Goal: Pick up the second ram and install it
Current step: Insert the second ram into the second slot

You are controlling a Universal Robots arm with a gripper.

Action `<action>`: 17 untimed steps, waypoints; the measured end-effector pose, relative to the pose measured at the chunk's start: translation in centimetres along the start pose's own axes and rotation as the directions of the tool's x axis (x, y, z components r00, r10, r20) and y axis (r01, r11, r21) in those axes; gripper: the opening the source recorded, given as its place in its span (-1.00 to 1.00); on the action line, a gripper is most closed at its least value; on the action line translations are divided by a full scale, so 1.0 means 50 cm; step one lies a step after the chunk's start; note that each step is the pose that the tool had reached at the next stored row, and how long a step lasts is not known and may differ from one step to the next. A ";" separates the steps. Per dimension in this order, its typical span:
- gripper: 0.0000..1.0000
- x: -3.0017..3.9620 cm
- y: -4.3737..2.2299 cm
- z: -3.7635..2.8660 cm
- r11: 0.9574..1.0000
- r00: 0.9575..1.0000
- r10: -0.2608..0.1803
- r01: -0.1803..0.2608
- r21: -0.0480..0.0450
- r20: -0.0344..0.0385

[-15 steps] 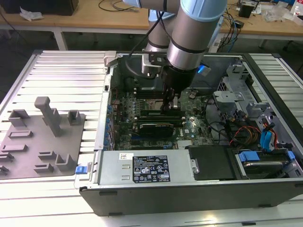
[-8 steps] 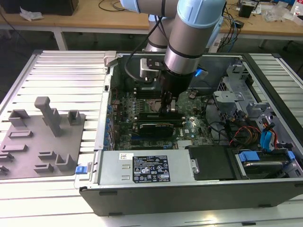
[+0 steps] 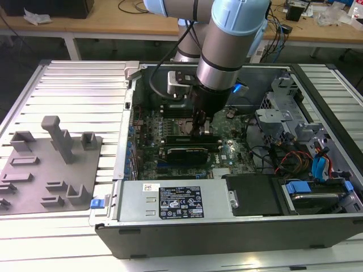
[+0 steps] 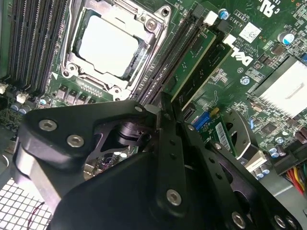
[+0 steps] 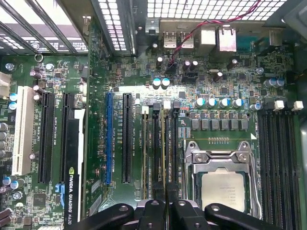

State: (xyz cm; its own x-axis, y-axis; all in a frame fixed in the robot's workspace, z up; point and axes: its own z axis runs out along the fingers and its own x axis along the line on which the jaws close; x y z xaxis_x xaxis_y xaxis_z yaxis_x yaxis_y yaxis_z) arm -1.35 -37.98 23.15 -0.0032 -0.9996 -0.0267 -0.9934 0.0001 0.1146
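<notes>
Black gripper (image 5: 166, 203) fingers are reaching down into the open computer case (image 3: 227, 226), over the memory sockets (image 5: 154, 148) just beside the processor socket (image 5: 222, 184). In the first wrist view the fingers are standing close together, pinching a slim dark edge that is running straight ahead between them: the second ram (image 5: 167, 158), seen edge-on and lined up along one socket. In the second wrist view the stick (image 4: 169, 108) is showing as a thin strip rising from the closed fingers, with a green module (image 4: 194, 64) already sitting in a neighbouring socket (most likely the first one, seated).

By my reading, the picking-up is done and the installing is in hand: the arm (image 3: 227, 51) is holding the stick over, or partly in, its socket. How deep it is sitting I cannot tell.

Seating it is calling for a straight push along the socket's line, with even pressure so neither end is riding up and the white end clips (image 5: 167, 104) can catch.
</notes>
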 end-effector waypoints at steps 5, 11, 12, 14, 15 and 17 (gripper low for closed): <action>-0.74 -0.005 -0.001 0.001 1.000 1.000 0.001 -0.001 0.000 0.000; -0.74 -0.005 -0.002 0.005 1.000 1.000 0.003 -0.003 0.000 0.002; -0.74 -0.005 -0.002 0.006 1.000 1.000 0.007 -0.007 0.000 0.004; -0.74 -0.005 -0.002 0.006 1.000 1.000 0.009 -0.009 0.000 0.004; -0.74 -0.005 -0.002 0.007 1.000 1.000 0.009 -0.009 0.000 0.004; -0.74 -0.005 -0.002 0.009 1.000 1.000 0.009 -0.009 0.000 0.004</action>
State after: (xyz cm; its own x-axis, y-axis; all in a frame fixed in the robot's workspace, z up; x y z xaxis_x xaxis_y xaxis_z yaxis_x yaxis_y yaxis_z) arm -1.30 -37.72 22.68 -0.0130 -0.9995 -0.0299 -0.9933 0.0095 0.1148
